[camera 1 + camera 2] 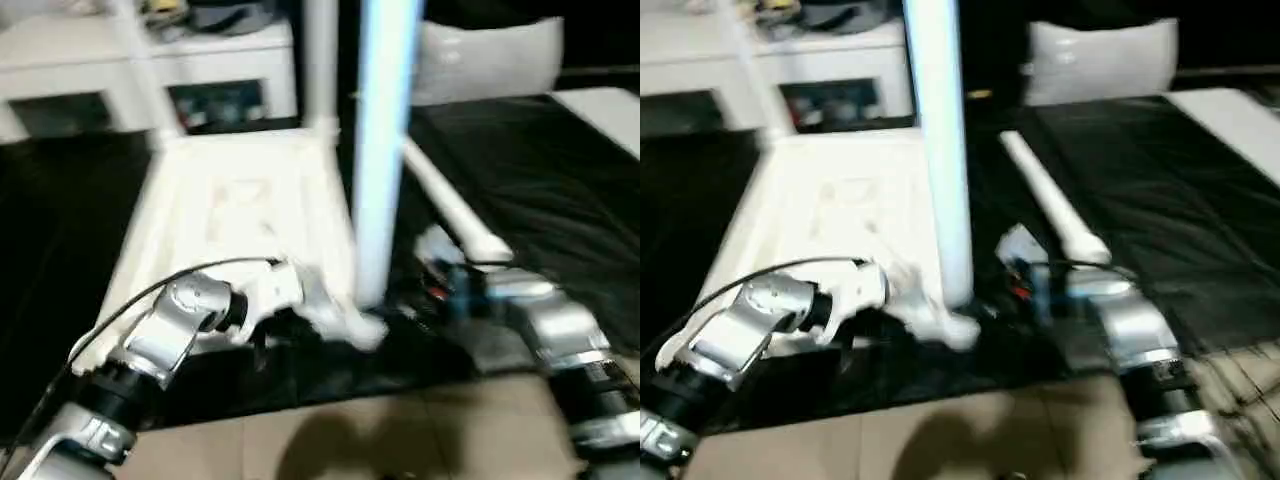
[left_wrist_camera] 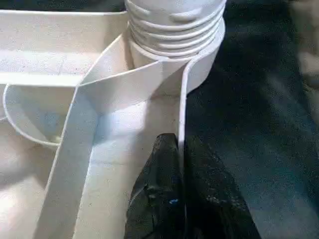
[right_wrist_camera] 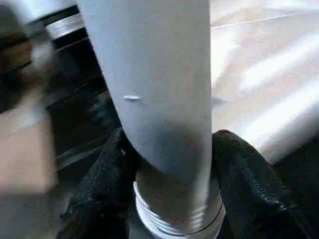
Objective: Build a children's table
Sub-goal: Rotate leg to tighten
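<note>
The table top (image 1: 240, 215) lies underside up on the black floor covering (image 1: 1160, 200), and we've got a leg (image 3: 159, 99) standing in its near corner socket (image 2: 174, 55), threads showing. Our right gripper (image 3: 167, 164) clamps that leg; our left gripper (image 2: 179, 189) pinches the top's rim. The risk: a tilted leg cross-threads or pops out (1 spare leg (image 1: 1050, 210) waits nearby). We read no writing anywhere.

Right tool (image 3: 169, 184) fingers clamp white leg (image 3: 154, 84) just above threaded end; tabletop (image 3: 264, 74) behind.
</note>
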Motion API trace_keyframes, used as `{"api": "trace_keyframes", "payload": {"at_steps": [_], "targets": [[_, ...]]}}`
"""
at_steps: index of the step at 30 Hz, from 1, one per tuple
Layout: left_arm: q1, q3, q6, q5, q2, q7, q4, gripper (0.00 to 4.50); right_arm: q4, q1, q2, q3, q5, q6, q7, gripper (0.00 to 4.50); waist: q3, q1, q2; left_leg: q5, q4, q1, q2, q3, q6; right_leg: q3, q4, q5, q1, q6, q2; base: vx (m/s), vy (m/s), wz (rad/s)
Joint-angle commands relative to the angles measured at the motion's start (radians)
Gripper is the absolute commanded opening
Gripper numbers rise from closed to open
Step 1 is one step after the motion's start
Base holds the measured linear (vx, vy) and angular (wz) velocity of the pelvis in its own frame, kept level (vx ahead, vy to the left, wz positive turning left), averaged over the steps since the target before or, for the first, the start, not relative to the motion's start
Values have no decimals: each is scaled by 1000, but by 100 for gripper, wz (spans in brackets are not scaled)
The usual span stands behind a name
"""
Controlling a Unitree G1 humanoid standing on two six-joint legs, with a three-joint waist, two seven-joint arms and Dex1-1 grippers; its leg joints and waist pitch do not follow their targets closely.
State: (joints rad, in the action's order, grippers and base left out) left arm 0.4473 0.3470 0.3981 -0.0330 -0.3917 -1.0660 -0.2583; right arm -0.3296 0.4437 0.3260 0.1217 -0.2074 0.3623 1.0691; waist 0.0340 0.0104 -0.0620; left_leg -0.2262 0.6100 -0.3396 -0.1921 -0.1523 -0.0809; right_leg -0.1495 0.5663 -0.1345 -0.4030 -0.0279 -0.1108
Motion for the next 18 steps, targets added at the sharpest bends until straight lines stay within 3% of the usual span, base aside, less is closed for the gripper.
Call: {"api": "trace_keyframes", "payload": {"at_steps": [1, 2, 3, 4, 5, 6, 7, 8, 9, 10, 12, 15, 18], "targets": [[1, 12, 101, 38, 103, 90, 50, 0, -57, 22, -84, -26, 44, 37, -250, 199, -42, -16, 14, -260, -69, -12, -9, 0, 22, 24, -105, -648, 53, -24, -39, 0, 0, 0], [15, -23, 160, 33, 172, 187, 44, 0, -74, 37, -142, -65, 53, 65, -382, 199, -40, -39, 14, -297, -62, -12, -2, 6, 19, 6, -120, -698, 52, 13, -36, 0, 0, 0], [17, -29, 168, 33, 183, 203, 42, 0, -75, 39, -150, -71, 53, 70, -400, 199, -40, -54, 12, -306, -62, -18, -2, 8, 16, 3, -121, -703, 55, 28, -35, 0, 0, 0], [26, -47, 188, 30, 214, 250, 35, 0, -76, 44, -173, -88, 51, 88, -448, 199, -41, -76, 13, -334, -57, -22, 0, 15, 17, -17, -133, -713, 58, 54, -33, 0, 0, 0], [42, -67, 190, 27, 251, 308, 11, 0, -85, 56, -200, -106, 53, 89, -509, 198, -46, -92, -4, -353, -60, -11, -7, 21, 27, -20, -137, -671, 57, 42, -37, 0, 0, 0], [57, -84, 189, 25, 280, 354, -10, 0, -92, 66, -223, -121, 52, 95, -557, 198, -48, -114, -6, -353, -65, -31, -13, 30, 36, -25, -130, -616, 71, 28, -41, 0, 0, 0], [72, -98, 185, 24, 306, 394, -31, 0, -99, 74, -241, -130, 55, 101, -597, 198, -51, -118, -7, -347, -66, -35, -14, 32, 38, -23, -129, -591, 72, 22, -40, 0, 0, 0], [87, -104, 182, 16, 330, 426, -44, 0, -108, 80, -258, -133, 60, 81, -623, 233, -53, -128, -1, -350, -65, -34, -9, 33, 45, -24, -129, -568, 69, 10, -40, 0, 0, 0], [92, -104, 181, 13, 336, 433, -46, 0, -111, 82, -263, -135, 56, 74, -620, 233, -54, -131, -1, -348, -66, -33, -9, 32, 49, -22, -129, -561, 68, 4, -41, 0, 0, 0], [96, -99, 182, 8, 342, 433, -45, 0, -108, 78, -265, -127, 59, 66, -610, 268, -55, -136, 0, -334, -67, -37, -9, 34, 58, -16, -125, -539, 68, -13, -44, 0, 0, 0], [96, -81, 179, -1, 337, 414, -39, 0, -99, 68, -267, -125, 51, 59, -590, 270, -58, -137, 0, -292, -70, -47, -13, 36, 77, -4, -112, -477, 74, -46, -47, 0, 0, 0], [81, -68, 178, -11, 317, 400, -20, 0, -71, 47, -264, -143, 33, 55, -577, 311, -63, -121, 3, -179, -66, -50, -18, 32, 116, 16, -88, -344, 75, -116, -49, 0, 0, 0], [69, -72, 168, -5, 299, 393, -17, 0, -33, 20, -233, -142, 19, 47, -537, 333, -65, -106, 5, -141, -61, -52, -17, 29, 136, 21, -80, -323, 77, -128, -52, 0, 0, 0]]}}
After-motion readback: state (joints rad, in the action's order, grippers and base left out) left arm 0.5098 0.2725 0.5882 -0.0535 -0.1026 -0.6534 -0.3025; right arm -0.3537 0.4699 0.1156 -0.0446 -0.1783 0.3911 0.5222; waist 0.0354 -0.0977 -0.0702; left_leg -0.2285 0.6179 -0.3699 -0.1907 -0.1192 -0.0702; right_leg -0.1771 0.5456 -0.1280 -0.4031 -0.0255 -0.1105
